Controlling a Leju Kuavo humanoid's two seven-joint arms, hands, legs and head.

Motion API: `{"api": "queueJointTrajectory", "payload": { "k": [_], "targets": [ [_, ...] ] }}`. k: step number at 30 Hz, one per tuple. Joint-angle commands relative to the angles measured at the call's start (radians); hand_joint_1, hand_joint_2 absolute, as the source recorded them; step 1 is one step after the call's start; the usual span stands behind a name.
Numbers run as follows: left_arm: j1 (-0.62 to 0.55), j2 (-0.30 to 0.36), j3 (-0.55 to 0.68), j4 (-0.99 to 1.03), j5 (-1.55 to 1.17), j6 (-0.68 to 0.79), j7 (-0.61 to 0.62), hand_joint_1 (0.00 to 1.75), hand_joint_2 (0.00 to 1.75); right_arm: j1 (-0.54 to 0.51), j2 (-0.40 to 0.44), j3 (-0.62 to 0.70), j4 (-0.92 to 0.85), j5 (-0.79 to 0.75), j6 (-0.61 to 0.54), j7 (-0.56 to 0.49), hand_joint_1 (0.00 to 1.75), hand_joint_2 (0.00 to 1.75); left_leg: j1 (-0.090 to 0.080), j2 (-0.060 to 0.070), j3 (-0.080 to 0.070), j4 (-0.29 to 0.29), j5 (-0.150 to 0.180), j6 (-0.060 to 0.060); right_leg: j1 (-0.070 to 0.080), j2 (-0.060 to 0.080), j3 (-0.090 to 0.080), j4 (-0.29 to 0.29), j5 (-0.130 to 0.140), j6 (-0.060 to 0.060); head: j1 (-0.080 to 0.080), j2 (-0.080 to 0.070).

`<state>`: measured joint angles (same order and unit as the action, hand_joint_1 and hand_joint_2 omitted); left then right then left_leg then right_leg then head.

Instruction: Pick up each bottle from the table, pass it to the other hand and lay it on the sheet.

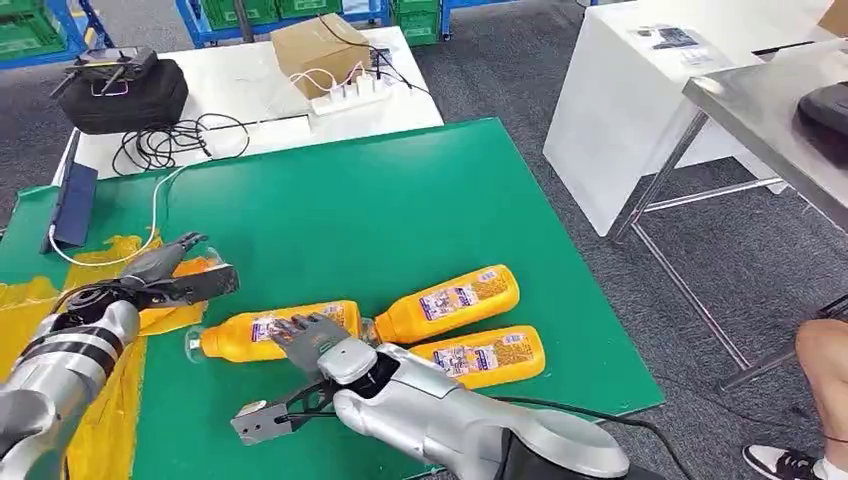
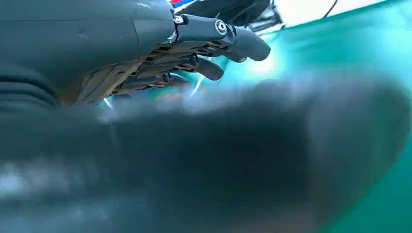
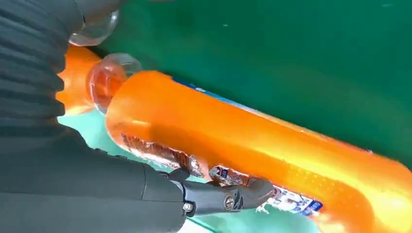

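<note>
Grey carpet floor (image 1: pixel 560 250) runs under a white table (image 1: pixel 640 110) and a steel table (image 1: pixel 770 110) on the right — blue shelving (image 1: pixel 200 25) with green crates (image 1: pixel 30 30) lines the far side, behind another white table (image 1: pixel 250 90).

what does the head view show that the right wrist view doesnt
Head view alone: three orange bottles on the green table, the left hand above the yellow sheet, a cardboard box. Right wrist view alone: the fingers touching the label, the clear cap close up. Both: the right hand at the leftmost bottle.
</note>
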<state>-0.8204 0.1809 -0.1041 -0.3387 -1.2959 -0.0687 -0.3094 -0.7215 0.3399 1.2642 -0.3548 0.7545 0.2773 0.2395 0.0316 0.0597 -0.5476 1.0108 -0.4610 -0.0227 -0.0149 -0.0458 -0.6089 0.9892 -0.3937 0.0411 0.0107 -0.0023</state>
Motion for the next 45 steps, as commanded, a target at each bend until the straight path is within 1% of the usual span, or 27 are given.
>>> {"api": "queueJointTrajectory", "payload": {
  "k": [1,2,3,4,5,6,7,8,10,11,12,13,14,15,16,17,18,19,20,21,23,24,27,34,40,42,45],
  "targets": [
    [-0.053,-0.047,0.011,0.061,0.046,0.014,-0.021,0.00,0.00,0.087,-0.033,0.048,0.142,0.020,0.086,0.054,0.00,1.75,0.000,-0.014,-0.008,-0.002,0.008,0.004,0.001,-0.006,-0.004,-0.005,0.006,-0.002,0.000,0.000],
    [-0.055,-0.052,0.019,0.059,0.062,0.019,-0.029,0.00,0.00,0.091,-0.033,0.051,0.144,0.031,0.104,0.059,0.00,1.75,0.000,-0.009,-0.005,0.000,0.005,0.003,0.001,-0.005,-0.003,-0.001,0.002,0.001,0.000,0.000],
    [-0.056,-0.055,0.029,0.057,0.077,0.022,-0.035,0.00,0.00,0.095,-0.033,0.056,0.145,0.042,0.110,0.069,0.00,1.75,0.001,-0.011,-0.011,-0.001,0.009,0.004,0.001,-0.004,-0.007,-0.005,0.007,0.000,0.000,0.000],
    [-0.057,-0.059,0.040,0.054,0.092,0.024,-0.045,0.00,0.00,0.102,-0.034,0.055,0.146,0.043,0.123,0.074,0.00,1.75,0.001,-0.010,-0.008,0.001,0.006,0.003,0.001,-0.005,-0.005,-0.003,0.004,0.000,0.000,0.000],
    [-0.057,-0.061,0.042,0.053,0.095,0.024,-0.047,0.00,0.00,0.105,-0.035,0.055,0.147,0.044,0.127,0.075,0.00,1.75,0.001,-0.012,-0.007,-0.001,0.008,0.004,0.001,-0.006,-0.004,-0.004,0.005,0.000,0.000,0.000],
    [-0.059,-0.064,0.042,0.053,0.099,0.020,-0.047,0.00,0.00,0.107,-0.037,0.055,0.144,0.051,0.108,0.097,0.00,1.75,0.001,-0.010,-0.005,0.001,0.007,0.004,0.002,-0.006,-0.002,-0.002,0.004,0.000,0.000,0.000],
    [-0.058,-0.062,0.044,0.053,0.102,0.019,-0.047,0.00,0.00,0.105,-0.035,0.052,0.140,0.052,0.096,0.098,0.00,1.75,0.001,-0.013,-0.010,-0.001,0.010,0.005,0.002,-0.006,-0.005,-0.005,0.007,-0.001,-0.001,0.000],
    [-0.048,-0.052,0.044,0.050,0.105,0.017,-0.045,0.00,0.00,0.104,-0.031,0.008,0.138,0.024,0.029,0.127,0.00,1.75,0.002,-0.010,-0.002,0.004,0.005,0.004,0.002,-0.006,0.001,0.000,0.003,0.000,-0.001,0.000],
    [0.017,0.007,0.065,0.026,0.135,0.044,-0.058,0.00,0.00,0.073,-0.022,-0.043,0.109,0.010,-0.183,0.100,0.00,1.75,0.002,-0.012,-0.010,0.002,0.010,0.005,0.003,-0.005,-0.005,-0.003,0.008,-0.001,0.000,0.000],
    [0.046,0.036,0.070,0.018,0.147,0.055,-0.084,0.00,0.00,0.054,-0.014,-0.057,0.108,0.007,-0.213,0.093,0.00,1.75,0.002,-0.008,-0.007,0.003,0.008,0.005,0.003,-0.001,-0.004,-0.001,0.008,-0.001,0.000,0.000],
    [0.094,0.077,0.082,-0.002,0.170,0.067,-0.105,0.00,0.00,0.037,-0.013,-0.085,0.084,0.003,-0.336,0.038,0.00,1.75,0.002,-0.003,-0.005,0.005,0.006,0.004,0.002,0.002,-0.002,0.002,0.006,-0.001,-0.001,0.000],
    [0.144,0.120,0.090,-0.020,0.193,0.080,-0.143,0.00,0.00,0.026,-0.015,-0.120,0.060,-0.007,-0.431,-0.029,0.00,1.75,0.001,0.000,-0.008,0.003,0.007,0.004,0.001,0.008,-0.006,0.001,0.009,-0.002,0.000,0.000],
    [0.201,0.159,0.101,-0.052,0.223,0.086,-0.170,0.00,0.00,0.030,-0.024,-0.173,0.014,-0.014,-0.602,-0.119,0.00,1.75,0.001,0.000,-0.006,0.000,0.007,0.004,0.000,0.008,0.008,0.000,0.009,-0.003,0.000,0.000],
    [0.240,0.184,0.104,-0.076,0.241,0.089,-0.194,0.00,0.00,0.022,-0.022,-0.191,0.016,-0.005,-0.591,-0.126,0.00,1.75,0.000,0.001,-0.004,-0.001,0.008,0.004,-0.001,0.007,0.008,0.001,0.012,0.002,0.000,0.000],
    [0.264,0.197,0.108,-0.093,0.256,0.088,-0.201,0.00,0.00,0.030,-0.031,-0.223,-0.022,0.000,-0.653,-0.154,0.00,1.75,-0.002,0.005,-0.006,-0.004,0.011,0.002,-0.002,0.013,0.003,-0.001,0.016,0.000,-0.001,0.000],
    [0.282,0.204,0.108,-0.108,0.266,0.086,-0.205,0.00,0.00,0.034,-0.032,-0.248,-0.037,0.008,-0.671,-0.168,0.00,1.75,-0.002,0.008,-0.005,-0.004,0.010,0.001,-0.003,0.012,0.002,0.000,0.016,-0.001,-0.001,0.000],
    [0.302,0.209,0.112,-0.128,0.278,0.087,-0.204,0.00,0.00,0.040,-0.039,-0.278,-0.077,0.018,-0.749,-0.210,0.00,1.75,-0.001,0.009,-0.008,-0.005,0.011,0.002,-0.002,0.015,-0.001,-0.001,0.017,-0.001,0.000,0.000],
    [0.320,0.213,0.114,-0.147,0.287,0.087,-0.200,0.00,0.00,0.041,-0.041,-0.301,-0.102,0.024,-0.750,-0.222,0.00,1.75,-0.001,0.011,-0.010,-0.005,0.011,0.002,-0.001,0.019,-0.005,-0.001,0.017,-0.001,-0.001,0.000],
    [0.332,0.214,0.115,-0.160,0.295,0.086,-0.194,0.00,0.00,0.052,-0.043,-0.336,-0.138,0.013,-0.762,-0.246,0.00,1.75,0.000,0.011,-0.012,-0.001,0.010,0.001,0.000,0.017,-0.007,0.002,0.015,0.000,-0.001,0.000],
    [0.352,0.219,0.113,-0.183,0.309,0.083,-0.186,0.00,0.00,0.060,-0.050,-0.373,-0.172,0.033,-0.752,-0.262,0.00,1.75,0.000,0.007,-0.014,-0.002,0.010,0.002,0.000,0.015,-0.008,0.002,0.014,0.000,0.000,0.000],
    [0.392,0.230,0.115,-0.221,0.337,0.080,-0.175,0.00,0.00,0.078,-0.057,-0.432,-0.226,0.054,-0.689,-0.276,0.00,1.75,-0.001,0.007,-0.018,-0.002,0.012,0.001,0.001,0.012,-0.012,0.002,0.014,0.001,0.000,0.000],
    [0.414,0.236,0.117,-0.237,0.349,0.082,-0.170,0.00,0.00,0.075,-0.059,-0.457,-0.236,0.047,-0.619,-0.273,0.00,1.75,0.000,0.006,-0.018,-0.002,0.011,0.002,0.001,0.015,-0.011,0.001,0.014,0.000,-0.001,0.000],
    [0.432,0.241,0.118,-0.247,0.364,0.080,-0.165,0.00,0.00,0.063,-0.063,-0.495,-0.207,0.044,-0.556,-0.282,0.00,1.75,0.000,0.006,-0.019,-0.002,0.010,0.000,0.000,0.013,-0.012,0.002,0.014,0.000,0.000,0.000],
    [0.433,0.241,0.117,-0.248,0.367,0.079,-0.166,0.00,0.00,0.062,-0.062,-0.499,-0.202,0.045,-0.554,-0.292,0.00,1.75,0.000,0.003,-0.021,-0.003,0.012,0.001,0.001,0.012,-0.014,0.001,0.015,-0.002,0.000,0.000],
    [0.433,0.241,0.117,-0.248,0.367,0.079,-0.166,0.00,0.00,0.062,-0.062,-0.499,-0.202,0.045,-0.554,-0.292,0.00,1.75,0.000,0.004,-0.020,-0.002,0.011,0.000,0.001,0.010,-0.013,0.002,0.014,-0.001,0.000,0.000],
    [0.431,0.241,0.112,-0.240,0.374,0.078,-0.161,0.00,0.00,0.041,-0.055,-0.523,-0.148,0.013,-0.449,-0.295,0.00,1.75,0.000,0.003,-0.020,-0.003,0.012,0.001,0.001,0.011,-0.012,0.001,0.014,-0.001,0.000,0.000],
    [0.397,0.234,0.091,-0.208,0.374,0.080,-0.166,0.00,0.00,-0.001,-0.054,-0.528,-0.051,0.012,-0.367,-0.260,0.00,1.75,0.000,0.003,-0.020,-0.002,0.012,0.001,0.000,0.010,-0.012,0.002,0.014,-0.001,0.000,0.000]
  ]
}}
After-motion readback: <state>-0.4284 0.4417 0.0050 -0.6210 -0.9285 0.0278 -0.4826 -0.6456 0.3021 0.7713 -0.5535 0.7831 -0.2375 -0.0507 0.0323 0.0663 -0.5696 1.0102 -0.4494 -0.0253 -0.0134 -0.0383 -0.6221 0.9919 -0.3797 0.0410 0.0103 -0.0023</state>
